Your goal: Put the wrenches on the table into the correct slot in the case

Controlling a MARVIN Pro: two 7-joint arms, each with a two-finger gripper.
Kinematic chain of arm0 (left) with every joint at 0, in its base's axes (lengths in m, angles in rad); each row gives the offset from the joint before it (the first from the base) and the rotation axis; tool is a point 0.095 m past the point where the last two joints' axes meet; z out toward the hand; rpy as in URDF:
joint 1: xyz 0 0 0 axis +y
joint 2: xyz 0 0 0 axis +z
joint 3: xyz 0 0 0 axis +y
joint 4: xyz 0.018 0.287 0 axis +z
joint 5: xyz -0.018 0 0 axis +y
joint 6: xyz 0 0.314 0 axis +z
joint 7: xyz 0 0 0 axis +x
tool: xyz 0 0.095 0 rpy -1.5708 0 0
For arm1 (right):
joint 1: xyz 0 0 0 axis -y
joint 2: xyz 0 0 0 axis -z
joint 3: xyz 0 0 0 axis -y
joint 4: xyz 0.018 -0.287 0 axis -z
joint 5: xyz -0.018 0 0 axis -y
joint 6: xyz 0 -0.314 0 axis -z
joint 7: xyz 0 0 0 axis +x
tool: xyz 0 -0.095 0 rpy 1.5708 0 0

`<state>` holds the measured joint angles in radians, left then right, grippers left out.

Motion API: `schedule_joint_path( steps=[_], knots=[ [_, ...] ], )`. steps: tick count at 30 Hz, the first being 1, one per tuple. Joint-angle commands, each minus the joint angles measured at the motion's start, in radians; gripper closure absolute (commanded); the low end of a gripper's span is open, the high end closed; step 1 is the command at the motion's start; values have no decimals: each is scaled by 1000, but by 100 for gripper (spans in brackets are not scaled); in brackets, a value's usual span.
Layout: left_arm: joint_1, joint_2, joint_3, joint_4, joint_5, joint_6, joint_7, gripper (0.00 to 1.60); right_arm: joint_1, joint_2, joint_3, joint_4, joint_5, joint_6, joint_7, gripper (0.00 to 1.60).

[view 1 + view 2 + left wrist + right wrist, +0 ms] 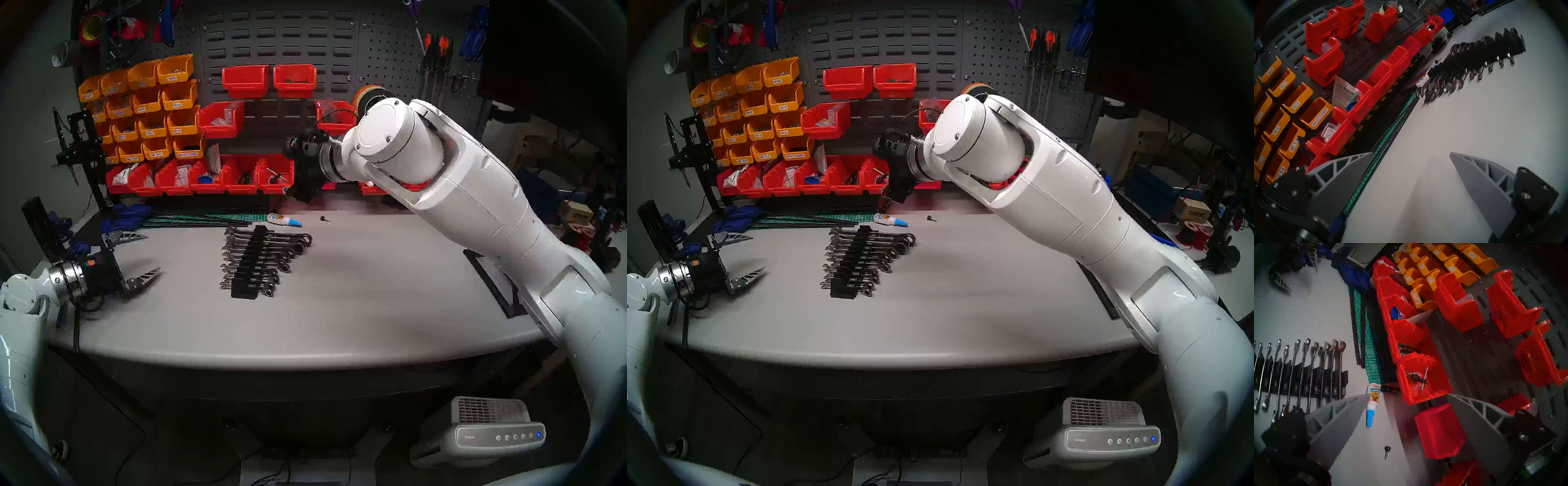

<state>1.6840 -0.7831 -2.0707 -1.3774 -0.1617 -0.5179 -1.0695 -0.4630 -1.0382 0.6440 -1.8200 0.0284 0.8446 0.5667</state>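
Observation:
The black wrench rack [252,261] lies in the middle of the light-grey table [373,288]. Several chrome wrenches [271,242] sit across its grooves, open jaws to the left, rings to the right. The rack also shows in the left wrist view [1505,44] and the right wrist view [1296,377]. I see no wrench lying loose on the table. My left gripper [151,253] is open and empty, low over the table left of the rack. My right gripper [303,193] is open and empty [1409,394], raised at the back by the red bins.
A glue bottle [283,220] and a small dark screw [325,219] lie behind the rack. A green cutting mat [220,217] lies at the back left. Red bins [237,174] line the back wall. A flat black panel [492,281] lies under my right arm.

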Motion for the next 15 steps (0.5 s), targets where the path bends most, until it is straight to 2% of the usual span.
schedule_joint_path(
  steps=[1,15],
  knots=[
    [-17,11,-16,-12,-13,2,4,0,-74,-19,87,-62,20,37,-108,0],
    [-17,11,-16,-12,-12,2,4,0,-216,-101,184,-99,60,56,-300,0]
  ],
)
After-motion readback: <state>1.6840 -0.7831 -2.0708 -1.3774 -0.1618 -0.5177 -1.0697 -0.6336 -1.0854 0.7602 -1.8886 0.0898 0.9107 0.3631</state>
